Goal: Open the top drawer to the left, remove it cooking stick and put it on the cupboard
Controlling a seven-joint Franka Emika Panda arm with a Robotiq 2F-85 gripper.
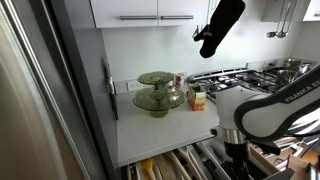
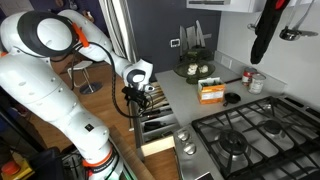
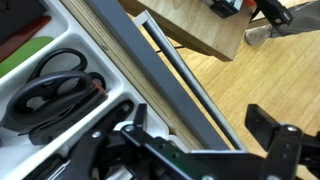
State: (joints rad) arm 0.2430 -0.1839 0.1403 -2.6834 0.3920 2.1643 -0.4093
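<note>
Nearest the wrist camera, the gripper (image 3: 200, 140) has its fingers spread wide with nothing between them. It hangs over the front rim of the drawer (image 3: 165, 65), which is pulled out already. Inside on the left there's a white tray with black scissors (image 3: 55, 95).

The stick isn't in the wrist view. In an exterior view there's a bunch of pale wooden utensils (image 1: 160, 166) lying in the drawer. I'd guess it's one of those, but it's too small and blurry to say which.

For handling, I'd expect it to be light, stiff, dry wood, so not fragile or slippery. Being thin, it'll probably roll or pivot if pinched near one end. I'd grab the handle around the middle, across its width, then lift straight up.

Further back, the cupboard has bare white top just in front of the green dish (image 1: 157, 100).
</note>
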